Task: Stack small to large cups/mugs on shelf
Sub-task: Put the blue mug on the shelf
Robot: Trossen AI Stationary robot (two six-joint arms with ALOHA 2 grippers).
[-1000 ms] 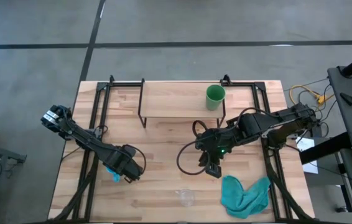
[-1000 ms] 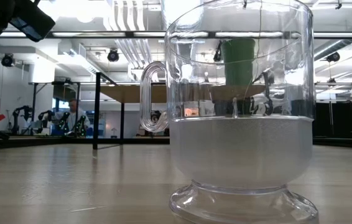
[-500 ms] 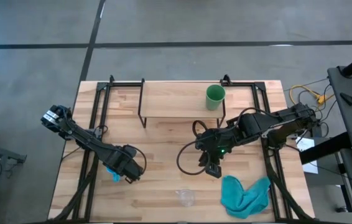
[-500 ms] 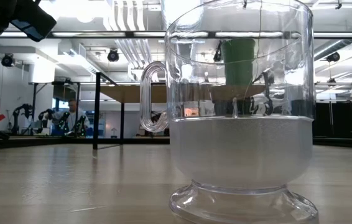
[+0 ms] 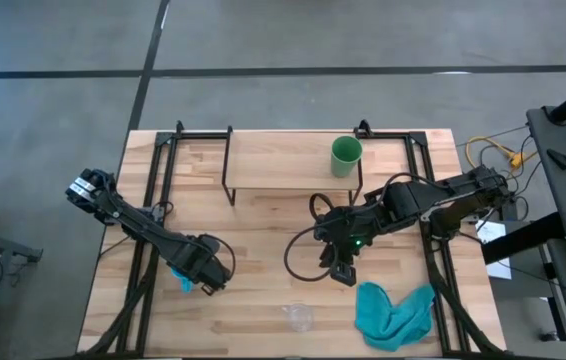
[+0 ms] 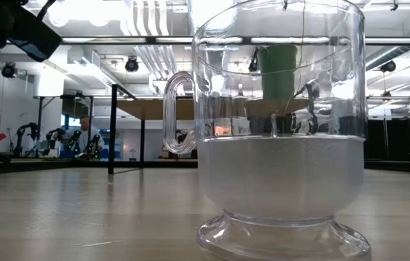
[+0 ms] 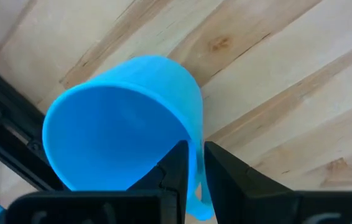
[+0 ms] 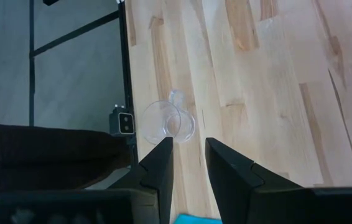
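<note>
- The blue mug (image 7: 126, 118) sits left of centre in the lower part of the high view, on the table (image 5: 263, 230). In the left wrist view it fills the middle of the frame, mouth toward the camera.
- The left gripper (image 7: 193, 163) is closed on the mug's rim, one finger inside the wall and one outside, with the handle just below them.
- To do this step well, I judge the pinch should stay firm and the mug go up level before it crosses toward the shelf; a thin wall held at one point could swing.
- The shelf (image 5: 283, 172) lies across the upper middle of the high view, and the green cup (image 5: 345, 156) stands on its right end.
- Going by size, the mug likely belongs beside the green cup, with room left for the smallest.
- The glass cup (image 5: 299, 317) stands at the lower centre of the high view, apart from both arms; it fills the low view.
- The left arm runs from the left edge down to the mug, wrist bent low over it.
- The right gripper (image 5: 343, 272) hangs at centre right, fingers slightly apart and empty, pointing down toward the glass cup, near the teal cloth (image 5: 395, 312) at lower right.
</note>
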